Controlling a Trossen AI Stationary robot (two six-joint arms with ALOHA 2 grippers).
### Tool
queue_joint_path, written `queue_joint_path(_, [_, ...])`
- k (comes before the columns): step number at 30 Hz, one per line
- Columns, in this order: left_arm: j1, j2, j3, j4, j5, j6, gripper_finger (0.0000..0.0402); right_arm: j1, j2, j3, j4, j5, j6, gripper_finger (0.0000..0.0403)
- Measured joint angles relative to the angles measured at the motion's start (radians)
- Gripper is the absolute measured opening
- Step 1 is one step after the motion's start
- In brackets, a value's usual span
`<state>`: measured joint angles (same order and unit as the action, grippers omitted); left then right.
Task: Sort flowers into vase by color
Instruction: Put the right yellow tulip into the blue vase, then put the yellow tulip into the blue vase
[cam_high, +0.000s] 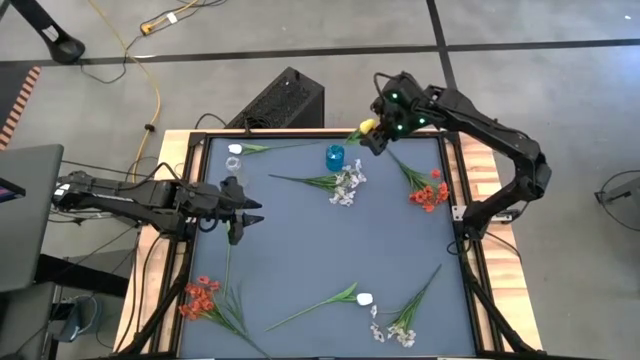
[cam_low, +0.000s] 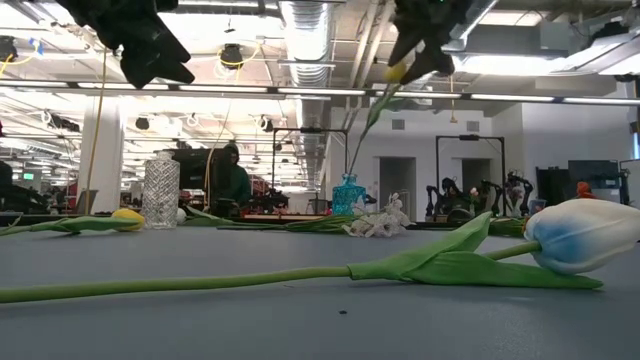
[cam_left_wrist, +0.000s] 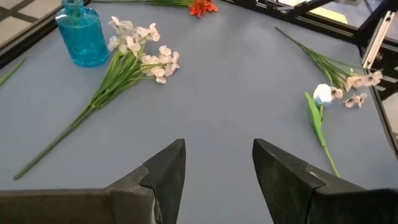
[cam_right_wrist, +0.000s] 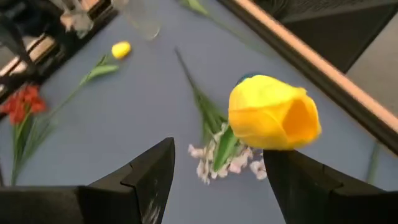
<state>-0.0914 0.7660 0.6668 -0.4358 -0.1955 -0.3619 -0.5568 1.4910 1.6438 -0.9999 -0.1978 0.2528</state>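
The yellow flower is blocking most of the blue vase; its stem is running out of sight behind the bloom.

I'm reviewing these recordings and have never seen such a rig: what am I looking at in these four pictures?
Two dark robot arms work at a table. One picture looks straight down, one sits at table-top height, and two come from cameras on the wrists. Lying about are red flowers, whitish sprigs and a white bud; a clear vase and a blue vase stand upright. The left gripper hovers open and empty. The right gripper is open beside a yellow flower whose stem runs down to the blue vase.
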Motion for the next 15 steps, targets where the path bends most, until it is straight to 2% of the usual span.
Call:
queue_joint_path(5, [0.000,0.000,0.000,0.000,0.000,0.022,0.0176,0.000,0.000,0.080,0.003,0.012,0.029,0.0271])
queue_joint_path(10, [0.000,0.000,0.000,0.000,0.000,0.027,0.0176,0.000,0.000,0.123,0.037,0.194,0.080,0.0271])
queue_joint_path(15, [0.000,0.000,0.000,-0.001,0.026,0.021,0.0176,-0.004,0.000,0.123,0.098,0.202,0.088,0.0271])
